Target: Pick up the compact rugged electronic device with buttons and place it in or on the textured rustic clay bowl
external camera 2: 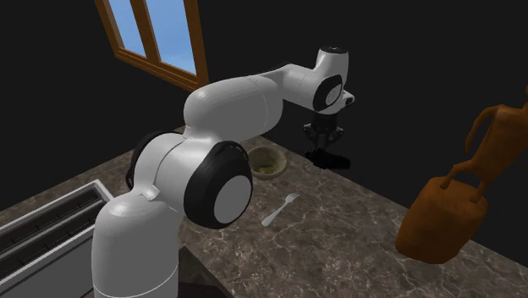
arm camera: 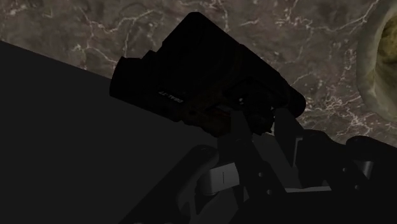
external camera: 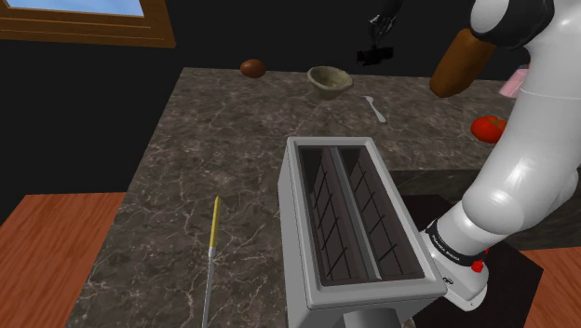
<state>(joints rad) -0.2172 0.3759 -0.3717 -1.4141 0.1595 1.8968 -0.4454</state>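
Though clamped between the two fingers of the pincer (external camera: 377, 47), shut tight against its sides, nowhere near delivered yet: black device (arm camera: 197, 76) hanging over the far edge of the marbled desk (external camera: 233, 149), seemingly lifted clear of it, near the beige bowl (external camera: 330, 79) and to the shoulder view's right of it. Plenty to go wrong from here. Slipping or twisting in a seemingly off-centre grip, judging by the wrist view, with most of the body jutting to one side. Dropping past the desk edge into the black area beyond, out of reach. Clipping the bowl's rim and shoving it along, if carried across too low. Landing on the rim and tipping out, if let go before being centred over the hollow. Counted: one device, one bowl, one white fork (external camera: 375, 108), one toaster (external camera: 358, 224) with two slots, one red tomato (external camera: 488, 128), one brown round thing (external camera: 252, 68) near the bowl, one yellow-handled utensil (external camera: 212, 247), one brown figurine (external camera 2: 444, 216).
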